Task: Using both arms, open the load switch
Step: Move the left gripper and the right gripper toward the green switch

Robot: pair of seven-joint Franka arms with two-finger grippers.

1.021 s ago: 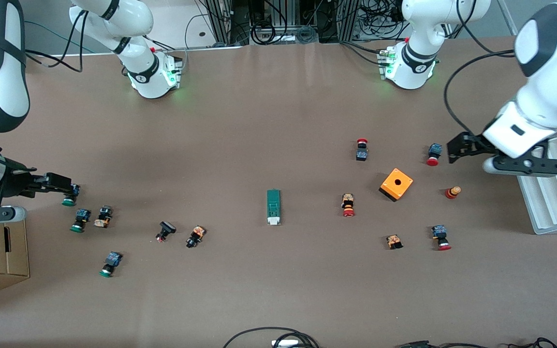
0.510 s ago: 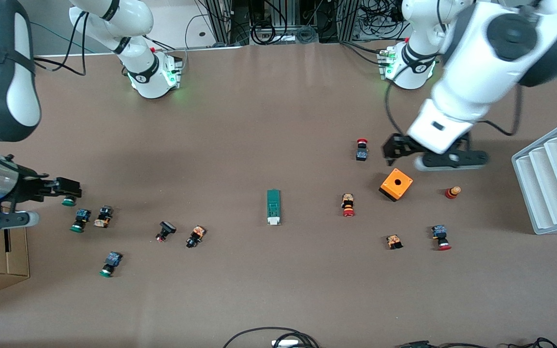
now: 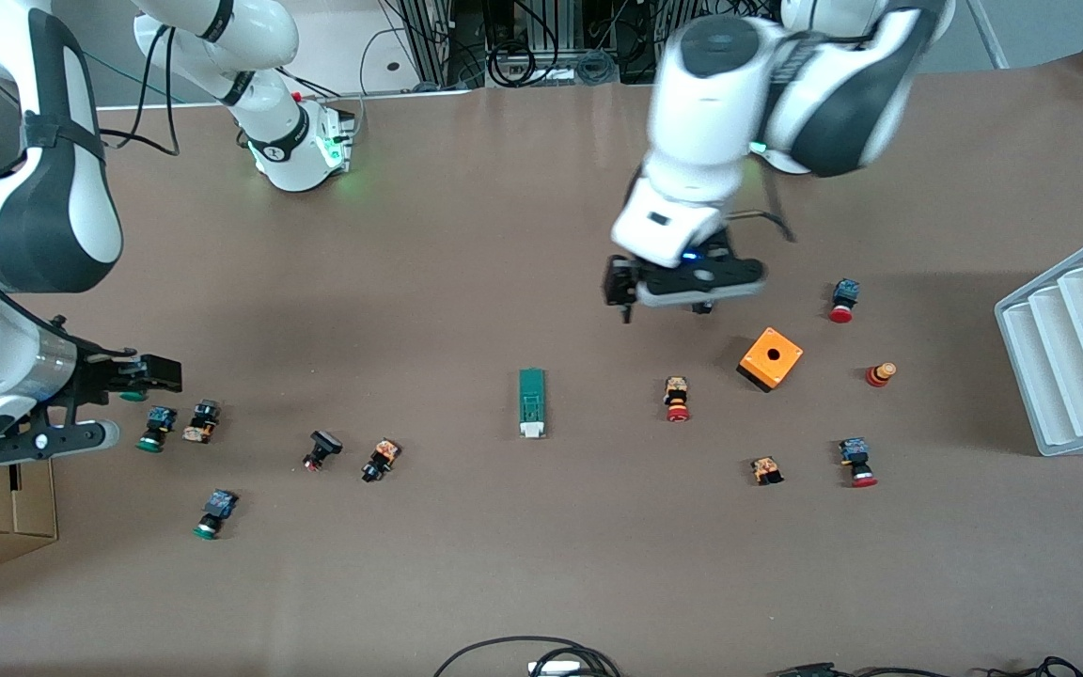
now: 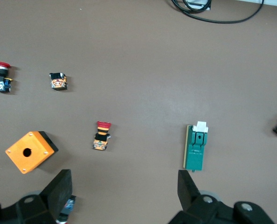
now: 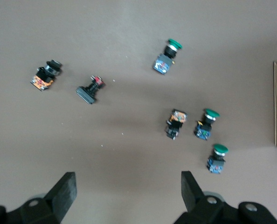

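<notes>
Since the earlier frames, our left gripper [image 3: 619, 293] has swung in from the rack end and now hangs, jaws wide and empty, over bare table between the load switch [image 3: 531, 402] and the orange box [image 3: 771, 358]; our right gripper [image 3: 158, 374] has crept slightly inward over the green-capped buttons [image 3: 153, 428], also wide and empty. We judge both are still approaching. Load switch lies mid-table, untouched, white end toward the camera. Next: each gripper descends on one end.
</notes>
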